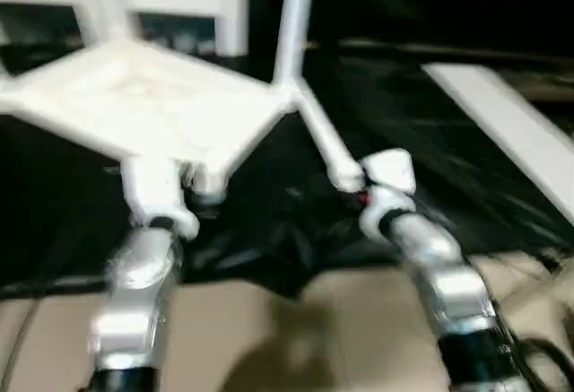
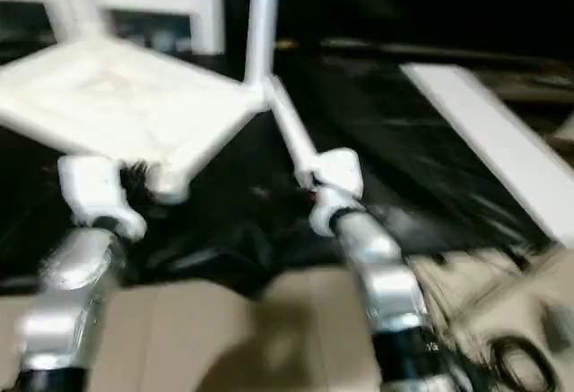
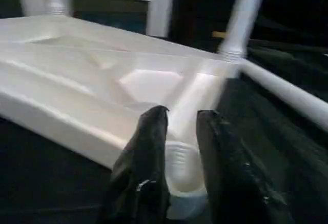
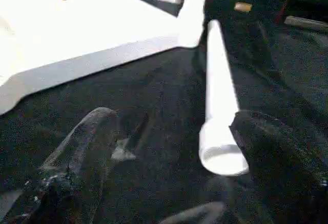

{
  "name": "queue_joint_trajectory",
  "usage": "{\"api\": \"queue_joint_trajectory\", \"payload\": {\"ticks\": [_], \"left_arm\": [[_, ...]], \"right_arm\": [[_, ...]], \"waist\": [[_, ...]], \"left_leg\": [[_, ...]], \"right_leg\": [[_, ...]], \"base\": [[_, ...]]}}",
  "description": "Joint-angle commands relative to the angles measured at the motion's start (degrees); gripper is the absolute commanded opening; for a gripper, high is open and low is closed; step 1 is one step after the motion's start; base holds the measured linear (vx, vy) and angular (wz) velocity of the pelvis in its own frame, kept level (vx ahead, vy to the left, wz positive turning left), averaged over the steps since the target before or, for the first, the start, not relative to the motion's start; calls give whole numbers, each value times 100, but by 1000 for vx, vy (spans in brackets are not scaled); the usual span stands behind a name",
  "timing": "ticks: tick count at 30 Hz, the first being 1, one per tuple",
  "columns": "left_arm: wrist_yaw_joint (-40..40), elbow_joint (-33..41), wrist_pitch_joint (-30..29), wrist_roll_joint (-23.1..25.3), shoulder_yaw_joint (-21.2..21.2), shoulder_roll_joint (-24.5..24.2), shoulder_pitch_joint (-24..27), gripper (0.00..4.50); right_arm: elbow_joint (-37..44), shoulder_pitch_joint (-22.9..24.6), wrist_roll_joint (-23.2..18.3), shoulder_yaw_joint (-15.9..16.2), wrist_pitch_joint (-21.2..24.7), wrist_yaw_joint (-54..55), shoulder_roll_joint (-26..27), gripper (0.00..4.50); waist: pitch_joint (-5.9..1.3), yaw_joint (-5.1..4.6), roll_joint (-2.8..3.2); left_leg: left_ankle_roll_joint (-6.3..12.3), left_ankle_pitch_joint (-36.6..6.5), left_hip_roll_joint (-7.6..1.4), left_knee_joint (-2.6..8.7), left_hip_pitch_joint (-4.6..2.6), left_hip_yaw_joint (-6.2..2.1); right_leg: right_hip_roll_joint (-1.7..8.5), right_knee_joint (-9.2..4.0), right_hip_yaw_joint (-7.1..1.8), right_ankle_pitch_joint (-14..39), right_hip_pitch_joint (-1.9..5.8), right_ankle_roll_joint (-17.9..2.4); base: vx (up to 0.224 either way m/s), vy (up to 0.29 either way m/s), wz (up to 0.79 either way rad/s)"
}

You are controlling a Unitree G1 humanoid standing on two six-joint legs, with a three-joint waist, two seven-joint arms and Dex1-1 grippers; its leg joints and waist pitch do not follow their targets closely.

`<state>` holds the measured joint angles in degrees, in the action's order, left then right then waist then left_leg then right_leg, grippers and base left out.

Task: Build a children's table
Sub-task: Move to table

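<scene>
White plastic table on shiny black cloth

The table top [image 1: 152, 105] and loose leg [image 4: 218, 106] look smooth and shiny. The cloth [image 1: 395, 114] under them is crinkly.

White tabletop [image 1: 143, 105] lies underside-up, ribs showing, tilted on the black cloth. One leg [image 1: 294, 20] upright in far corner socket (another visible behind); loose leg [image 4: 218, 111] lies beside it.

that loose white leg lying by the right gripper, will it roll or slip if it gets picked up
The loose leg is a smooth round tube lying on black cloth, so a nudge would probably roll it. Its glossy tapered surface may slip between the right gripper's open fingers. It looks stiff and light.
</scene>
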<state>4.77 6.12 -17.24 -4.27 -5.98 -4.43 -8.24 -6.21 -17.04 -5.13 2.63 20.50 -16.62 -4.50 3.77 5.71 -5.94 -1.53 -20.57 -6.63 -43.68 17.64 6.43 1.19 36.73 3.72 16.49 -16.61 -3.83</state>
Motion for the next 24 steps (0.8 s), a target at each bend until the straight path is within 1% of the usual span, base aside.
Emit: {"api": "queue_joint_trajectory", "payload": {"ticks": [1, 2, 3, 4, 5, 6, 7, 8, 9, 10, 11, 12, 13, 14, 15, 16, 17, 18, 19, 20, 21, 22, 23, 24], "left_arm": [[-28, 161, -89, -13, -135, -93, 37, 149], [-48, 188, -94, -1, -143, -123, 40, 149], [-49, 197, -108, -12, -152, -146, 32, 160], [-49, 203, -118, -40, -151, -167, 31, 176], [-73, 209, -123, -29, -159, -207, 34, 186], [-77, 217, -131, -17, -163, -218, 36, 186], [-77, 222, -139, -9, -168, -223, 33, 188], [-67, 223, -136, -2, -173, -228, 31, 200], [-53, 226, -141, 16, -168, -243, 27, 214], [-53, 226, -141, 16, -168, -243, 27, 224], [-54, 246, -153, 61, -149, -269, 28, 231], [-35, 254, -162, 58, -143, -278, 28, 236], [-26, 259, -167, 52, -141, -279, 29, 236], [23, 264, -177, 21, -132, -290, 27, 247], [47, 267, -190, 11, -118, -314, 25, 259], [81, 269, -205, -27, -112, -324, 19, 259], [103, 270, -215, -53, -109, -330, 16, 274], [104, 265, -219, -36, -98, -346, 5, 281], [104, 261, -219, -20, -90, -356, -3, 281], [133, 214, -228, -45, -101, -367, -60, 296], [141, 194, -233, -55, -105, -369, -82, 296], [166, 178, -236, -75, -106, -372, -103, 305], [187, 166, -236, -86, -107, -377, -128, 314], [216, 159, -184, -103, -118, -376, -152, 322]], "right_arm": [[5, -92, -250, -41, 17, -154, 81, 425], [-3, -105, -297, -68, 26, -186, 94, 425], [-15, -126, -310, -65, 15, -218, 97, 437], [-28, -143, -308, -65, 6, -248, 103, 445], [-41, -177, -295, -54, 4, -267, 123, 450], [-46, -189, -314, -43, 4, -259, 120, 450], [-50, -199, -332, -33, 5, -250, 115, 450], [-54, -208, -310, -22, -15, -211, 115, 450], [-66, -224, -277, -20, -44, -155, 120, 450], [-66, -224, -277, -20, -44, -155, 120, 450], [-82, -244, -265, -52, -71, -110, 151, 450], [-90, -255, -252, -67, -86, -80, 153, 450], [-88, -261, -243, -77, -93, -58, 153, 450], [-77, -280, -209, -95, -85, 2, 140, 450], [-68, -300, -156, -103, -63, 55, 125, 450], [-62, -345, -81, -104, 70, 167, 87, 450], [-60, -377, -31, -103, 166, 245, 59, 450], [-75, -437, 129, -99, 281, 450, 9, 450], [-86, -477, 237, -96, 352, 589, -24, 450], [-53, -705, 215, -197, 877, 726, -97, 450], [-48, -788, 162, -239, 1076, 720, -123, 450], [-70, -876, 85, -270, 1179, 663, -155, 450], [-96, -973, -43, -314, 1353, 570, -182, 450], [-121, -1065, -194, -355, 1560, 451, -209, 450]], "waist": [[-228, 143, 178], [-224, 88, 383], [-205, 19, 477], [-360, -238, 599], [-451, -219, 525], [-457, -244, 498], [-439, -250, 454], [-384, -296, 404], [-395, -327, 374], [-395, -371, 300], [-457, -348, -84], [-353, -190, -155], [-410, -46, -156], [-442, 14, -138], [-429, 45, -92], [-378, 42, 24], [-348, 43, 70], [-293, 20, 223], [-349, -32, 420], [-297, -346, 704], [-503, -440, 680], [-506, -357, 637], [-465, -378, 666], [-453, -406, 587]], "left_leg": [[180, 1152, -333, 510, 387, -106], [160, 1214, -463, 1081, 168, -25], [230, 472, -665, 1395, -38, -175], [502, -879, -1193, 1625, -654, -819], [722, -1300, -1239, 1542, -857, -901], [1180, -1034, -1087, 1436, -810, -843], [1684, -506, -958, 1409, -750, -702], [1982, -192, -829, 1514, -567, -462], [2051, -148, -796, 1539, -555, -373], [2020, -129, -721, 1548, -550, -235], [1413, -657, -154, 1309, -200, 183], [1111, -817, 33, 974, -58, 263], [688, -359, 60, 250, 93, 65], [378, 189, 33, 99, 350, -61], [272, 368, 13, 91, 431, -113], [99, 608, -84, 61, 532, -190], [58, 701, -171, 119, 525, -203], [40, 1062, -333, 471, 559, -213], [140, 1306, -406, 1102, 271, -82], [284, -91, -805, 1541, -189, -632], [616, -389, -1045, 1494, -723, -908], [1036, -776, -1027, 1383, -730, -908], [1233, -673, -970, 1392, -653, -851], [1761, -178, -894, 1384, -610, -721]], "right_leg": [[930, -927, -596, 2007, 500, -1657], [589, -952, -117, 2140, 441, -1129], [322, -754, 64, 1994, 307, -763], [128, 296, 193, 1346, -258, -228], [161, 462, 137, 1076, -447, 38], [189, 653, 126, 596, -708, 378], [198, 737, 129, 251, -889, 553], [201, 753, 165, -147, -935, 564], [252, 615, 134, -413, -948, 473], [293, 436, 113, -703, -953, 326], [589, -303, -358, -357, -235, 34], [883, -698, -692, 1370, -25, -96], [1364, -984, -1168, 3373, 266, -668], [1283, -867, -1169, 3153, 489, -978], [1272, -822, -1145, 2651, 530, -1165], [1290, -832, -1108, 1689, 534, -1659], [1298, -899, -1016, 1509, 482, -1844], [1090, -912, -662, 1594, 423, -1807], [582, -854, -171, 1725, 338, -1241], [13, 26, 144, 1398, -193, -514], [99, 357, 104, 1179, -557, -180], [181, 594, 71, 647, -739, 297], [197, 656, 73, 444, -804, 433], [232, 706, 86, 31, -943, 576]], "base": [[142, 10, 17], [142, 10, 17], [156, 75, 2], [208, 77, 6], [208, 77, 6], [213, 35, 7], [167, 14, -1], [167, 14, -1], [173, -43, 0], [183, -94, -6], [183, -94, -6], [187, -99, 5], [197, -84, 12], [197, -84, 12], [203, -72, 4], [199, -33, 11], [199, -33, 11], [179, 10, 9], [182, 87, 4], [182, 87, 4], [217, 82, 10], [211, 24, 8], [211, 24, 8], [177, 13, 0]]}}
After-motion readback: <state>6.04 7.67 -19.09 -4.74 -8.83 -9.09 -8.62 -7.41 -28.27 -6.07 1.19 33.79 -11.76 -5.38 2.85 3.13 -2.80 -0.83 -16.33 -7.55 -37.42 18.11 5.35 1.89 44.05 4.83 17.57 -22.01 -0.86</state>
